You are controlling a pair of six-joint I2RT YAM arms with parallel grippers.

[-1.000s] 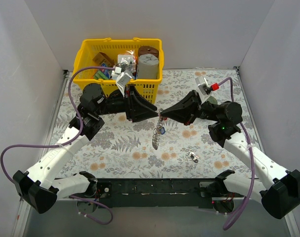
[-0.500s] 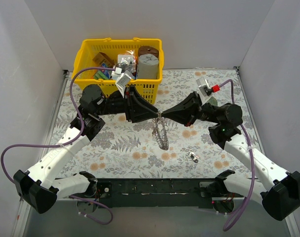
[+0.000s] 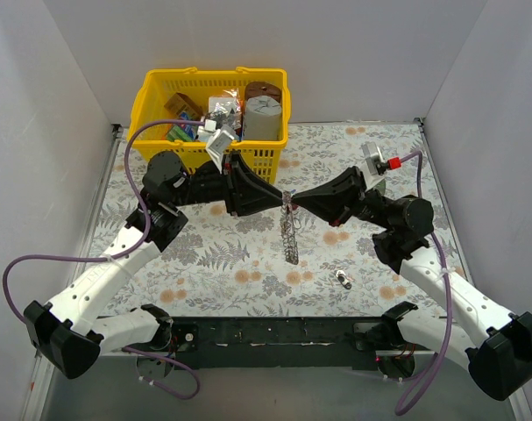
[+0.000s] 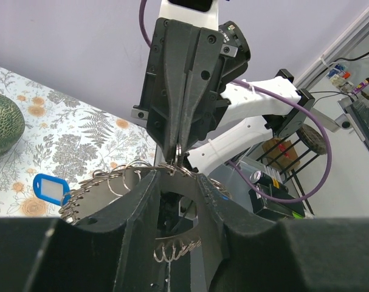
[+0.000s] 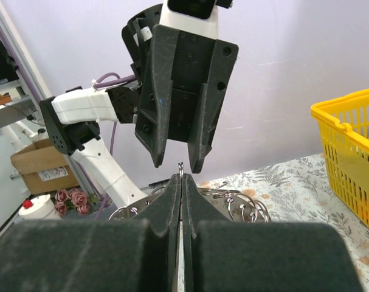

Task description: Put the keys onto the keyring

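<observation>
Keyring (image 3: 289, 230) is hanging edge-on in mid-air just under the spot where both sets of jaws are meeting tip to tip, clear of the worktop (image 3: 230, 259). Right jaws are sitting fully closed, pinching the keyring by a small wire loop (image 4: 179, 149) at the top of its rim. Left jaws are standing apart, straddling the rim just under that loop. They aren't gripping as far as I can see, tho contact w/ the rim is impossible to call. A blue tag (image 4: 50, 187) is dangling off the ring to one side of the left jaws. Step in hand is prob working a loop/key onto the rim. To do it well, I'd say close the left jaws on the rim right beside the loop so the ring isn't swinging, w/ a tight right pinch, then feed in tiny moves w/o twisting. Hard to see: top view is showing the ring as a thin sliver, so keys aren't countable. Right wrist view is hiding most of the ring behind its own jaws. A small loose piece (image 3: 343, 279) is lying on the worktop, nearer the arm bases than the right jaws. It's prob a key, but too small to confirm.
</observation>
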